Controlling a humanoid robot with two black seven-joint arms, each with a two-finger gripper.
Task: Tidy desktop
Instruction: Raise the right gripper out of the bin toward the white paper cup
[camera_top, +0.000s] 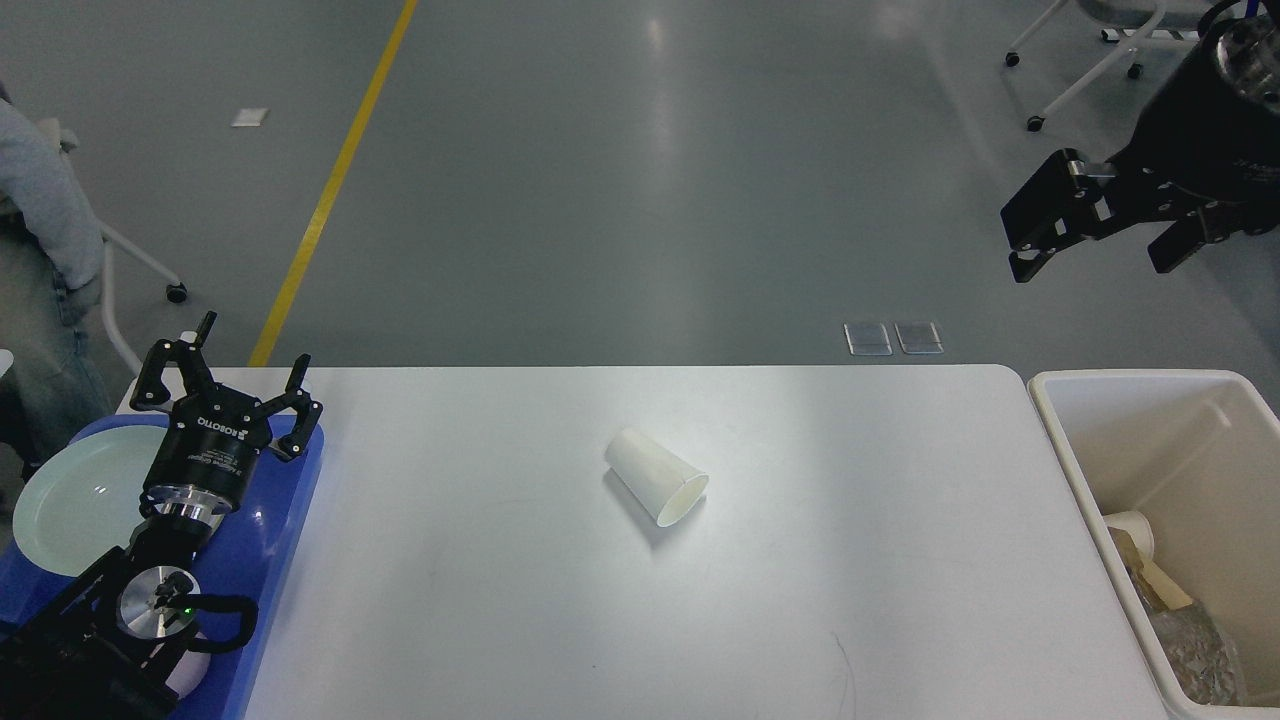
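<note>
The white desktop (800, 560) fills the lower part of the head view. A white paper cup (655, 487) lies on its side near the middle, mouth toward the front right. My left gripper (235, 372) is open and empty above the far corner of the blue tray (290, 530), well left of the cup. High at the upper right, my right gripper (1110, 245) hangs open with nothing in it, above the floor behind the bin.
A pale green plate (65, 500) rests on the blue tray at the left edge. At the table's right end, a cream bin (1055, 430) holds a paper cup, crumpled foil and other scraps. Wheeled chairs and a seated person are on the floor beyond.
</note>
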